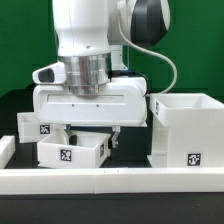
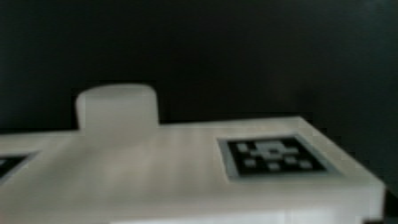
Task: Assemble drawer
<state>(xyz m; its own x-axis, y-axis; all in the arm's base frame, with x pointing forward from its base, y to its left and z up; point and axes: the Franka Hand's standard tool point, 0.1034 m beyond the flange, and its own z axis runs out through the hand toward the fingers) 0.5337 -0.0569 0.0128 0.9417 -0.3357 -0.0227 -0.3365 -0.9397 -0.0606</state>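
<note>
In the exterior view my gripper hangs low over a small white drawer tray with a square tag on its front. Its fingers stand apart, one inside the tray and one just outside its right side, and hold nothing. A second small tray with a tag lies behind, at the exterior view's left. The large boxy housing, open at the top and tagged low on its front, stands at the exterior view's right. The wrist view is blurred: it shows a tray face close up, with its knob and tag. No fingers show there.
A low white border rail runs along the front of the black table. The arm's wide white hand body hides the table behind the near tray. A green wall is behind.
</note>
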